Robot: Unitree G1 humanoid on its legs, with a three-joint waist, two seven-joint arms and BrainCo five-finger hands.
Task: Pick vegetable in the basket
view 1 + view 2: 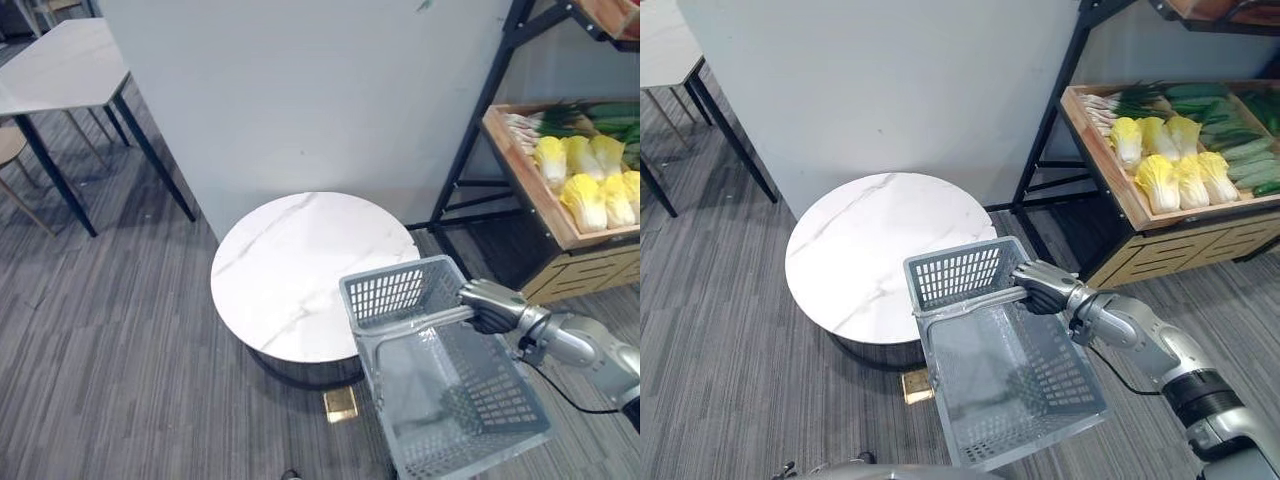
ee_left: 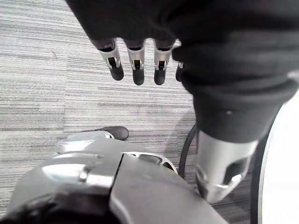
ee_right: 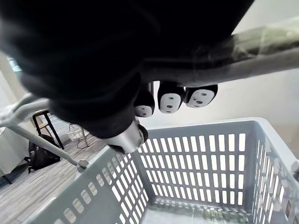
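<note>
Robot w/ basket beside the veg shelf: its right hand (image 1: 1045, 287) is curled tight round the basket's handle (image 1: 970, 302), fingers wrapped over the bar, and the grey basket (image 1: 955, 275) hangs from that grip, tilted, above the striped grey floor (image 1: 120, 380). From the right wrist, the fingertips (image 3: 170, 100) show hooked under the bar, w/ the slotted walls of the basket below them.

The basket's far wall sits by the near rim of a round white marble table (image 1: 870, 250); whether they touch, can't tell.

The veg lie in a wooden crate (image 1: 1105, 165) on a black-framed shelf (image 1: 1050, 130), to the robot's right & beyond the basket, well apart from it. A cluster of yellow cabbages (image 1: 1170, 165) fills the crate's front; long green veg (image 1: 1230, 140) lie behind them, & a bunch of scallions (image 1: 1120, 105) at the far end.

Left hand (image 2: 140, 23) hangs low over the floor, fingers (image 2: 137, 65) straight & relaxed, holding nothing.

A white partition (image 1: 300, 100) stands behind the round table; a 2nd, square table (image 1: 60, 65) on dark legs is off to the robot's far left.
</note>
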